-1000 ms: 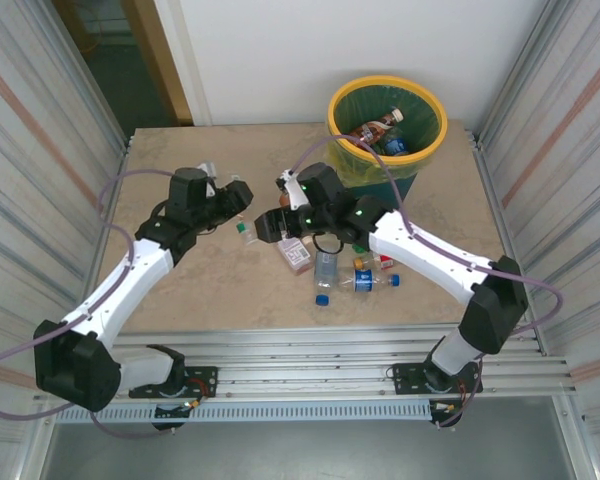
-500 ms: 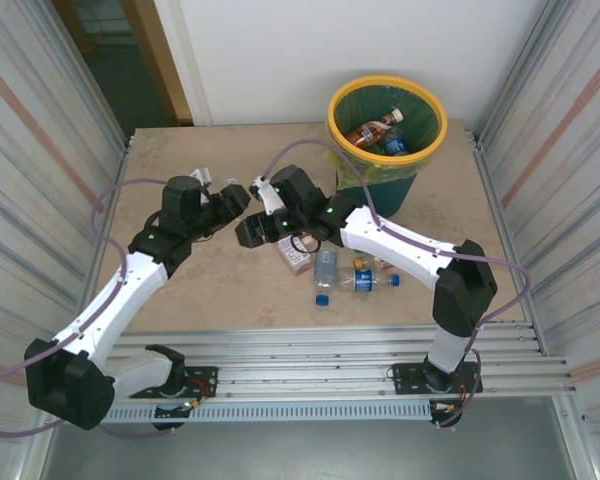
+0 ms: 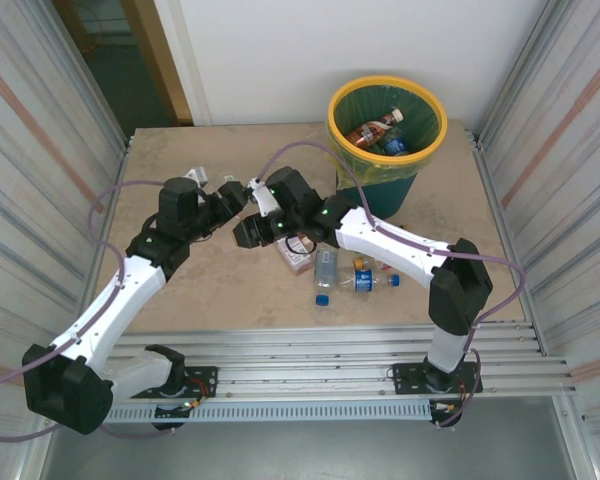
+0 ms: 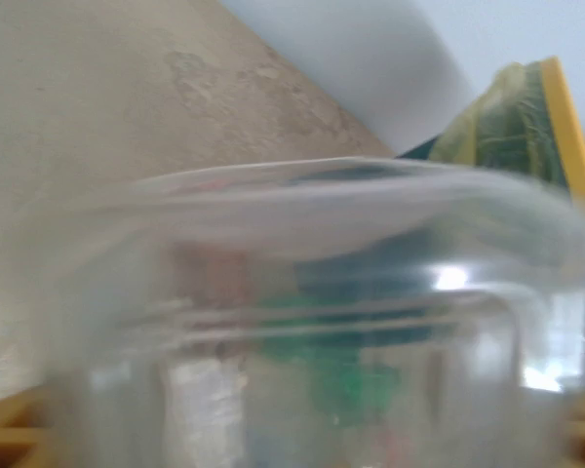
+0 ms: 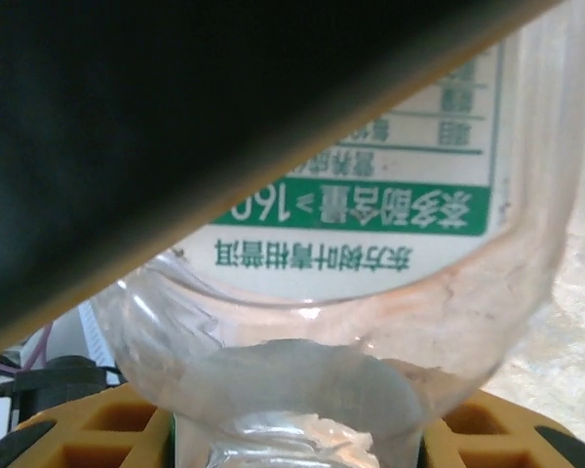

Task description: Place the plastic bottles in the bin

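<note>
Top external view: the left gripper and the right gripper meet at mid-table around a clear bottle. Whether the left jaws grip it cannot be told, while the right wrist view shows the right's yellow pads clamped on it. Right of them, loose bottles lie on the table, and more bottles sit in the bin at the back, right of centre.

A blurred clear bottle was seen close up. Behind it, the table and the yellow-rimmed bin were seen.
</note>
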